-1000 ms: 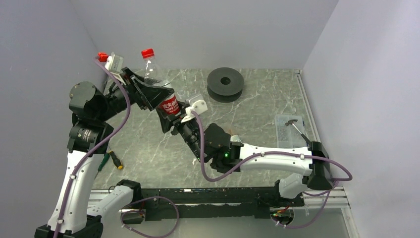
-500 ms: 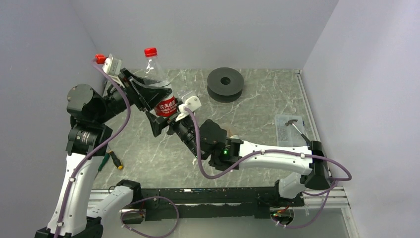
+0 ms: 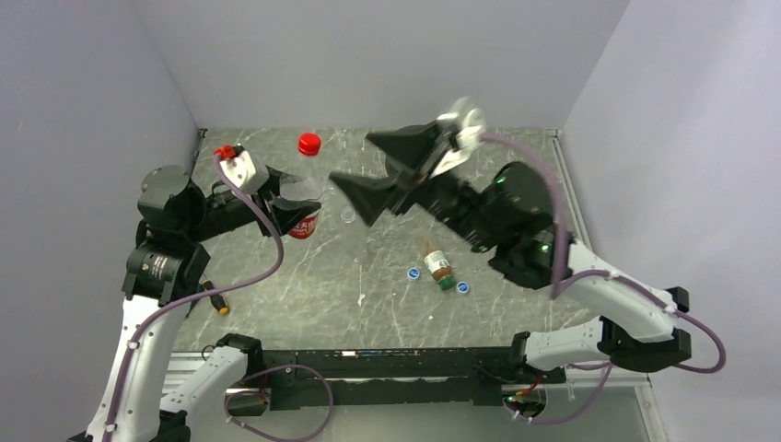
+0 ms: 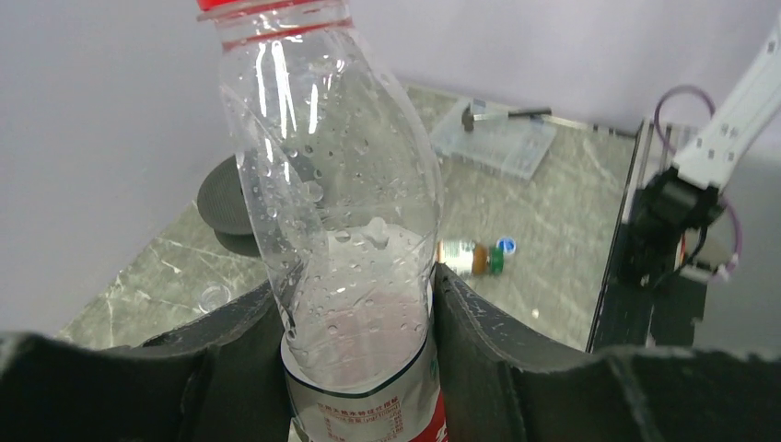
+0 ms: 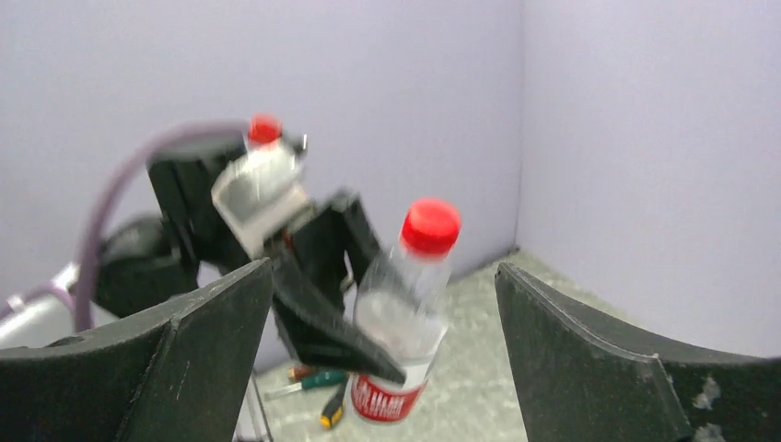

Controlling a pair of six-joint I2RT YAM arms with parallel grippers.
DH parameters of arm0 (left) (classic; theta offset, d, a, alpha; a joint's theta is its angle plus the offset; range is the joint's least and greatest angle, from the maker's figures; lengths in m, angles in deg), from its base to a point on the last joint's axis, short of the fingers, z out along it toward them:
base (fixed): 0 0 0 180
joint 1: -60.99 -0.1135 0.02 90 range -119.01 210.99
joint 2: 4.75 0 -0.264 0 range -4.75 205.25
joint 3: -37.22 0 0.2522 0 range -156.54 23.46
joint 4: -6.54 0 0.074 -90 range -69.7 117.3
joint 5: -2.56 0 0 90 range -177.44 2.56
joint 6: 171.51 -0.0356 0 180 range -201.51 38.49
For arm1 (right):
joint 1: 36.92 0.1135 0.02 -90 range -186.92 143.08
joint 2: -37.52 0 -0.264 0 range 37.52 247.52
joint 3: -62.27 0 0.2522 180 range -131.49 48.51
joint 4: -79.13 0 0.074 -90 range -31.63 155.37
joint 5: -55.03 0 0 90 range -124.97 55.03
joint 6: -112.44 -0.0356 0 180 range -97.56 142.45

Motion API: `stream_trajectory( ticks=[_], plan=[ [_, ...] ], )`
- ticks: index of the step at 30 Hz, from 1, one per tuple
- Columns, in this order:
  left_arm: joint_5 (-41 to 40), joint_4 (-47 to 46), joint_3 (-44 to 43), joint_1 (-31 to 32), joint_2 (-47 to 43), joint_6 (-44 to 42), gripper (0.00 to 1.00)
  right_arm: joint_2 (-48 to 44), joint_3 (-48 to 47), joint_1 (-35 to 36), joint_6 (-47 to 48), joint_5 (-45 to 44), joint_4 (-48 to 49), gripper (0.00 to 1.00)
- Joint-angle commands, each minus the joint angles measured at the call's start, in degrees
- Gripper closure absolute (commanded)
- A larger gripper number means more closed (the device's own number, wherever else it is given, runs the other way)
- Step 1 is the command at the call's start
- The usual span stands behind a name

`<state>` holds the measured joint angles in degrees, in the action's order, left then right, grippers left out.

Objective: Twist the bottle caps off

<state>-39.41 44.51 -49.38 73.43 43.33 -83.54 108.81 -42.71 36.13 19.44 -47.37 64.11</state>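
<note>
The table (image 3: 304,295) is walled on the left, back and right, and its near edge is taken up by the arm rail. The widest bare marble lies front and centre, between the two arms. The right claw (image 3: 350,157) hangs high over the back middle, its jaws spread wide and holding nothing. The left claw (image 3: 298,204) is clamped on the waist of the red-label bottle (image 4: 341,203) at back left, near the left wall. The bottle is roughly upright with its red cap (image 3: 309,144) on and droplets on its inner wall. A clear box (image 4: 502,143) with a small tool in it sits near a wall. The amber bottle (image 3: 438,267) lies on its side mid-table, between two blue caps (image 3: 413,273).
</note>
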Motion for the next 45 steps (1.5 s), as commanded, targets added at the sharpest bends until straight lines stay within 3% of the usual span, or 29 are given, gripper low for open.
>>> stream_trajectory(
  ticks=[1,11,19,25,31,36,40,45],
  plan=[
    [6.3,4.9,0.9,0.0,0.0,-11.9,1.00,0.6,-5.3,-4.5,-6.3,5.5,-5.9,0.08],
    [8.5,5.8,1.3,0.0,-0.3,-12.8,1.00,10.7,-15.2,-6.9,-11.3,3.3,-11.0,0.18],
    [8.5,5.0,2.5,0.0,-1.1,-12.0,1.00,11.4,-14.0,-10.4,-16.2,7.1,-8.4,0.33],
    [7.8,4.5,3.0,0.0,-1.2,-11.9,1.00,12.8,-13.6,-11.0,-19.3,10.7,-7.0,0.50],
    [6.6,3.6,3.4,0.0,-1.6,-11.6,1.00,14.2,-13.7,-11.2,-21.5,11.1,-7.7,0.44],
    [6.0,3.2,3.4,0.0,-1.7,-11.3,1.00,14.7,-13.7,-11.4,-22.6,9.9,-8.0,0.46],
    [5.6,3.1,3.5,0.0,-1.7,-11.1,1.00,14.4,-12.8,-11.6,-23.6,9.6,-6.6,0.60],
    [5.8,3.3,4.3,0.0,-1.8,-10.5,1.00,14.0,-12.1,-11.6,-23.6,10.2,-5.1,0.85]
  ],
)
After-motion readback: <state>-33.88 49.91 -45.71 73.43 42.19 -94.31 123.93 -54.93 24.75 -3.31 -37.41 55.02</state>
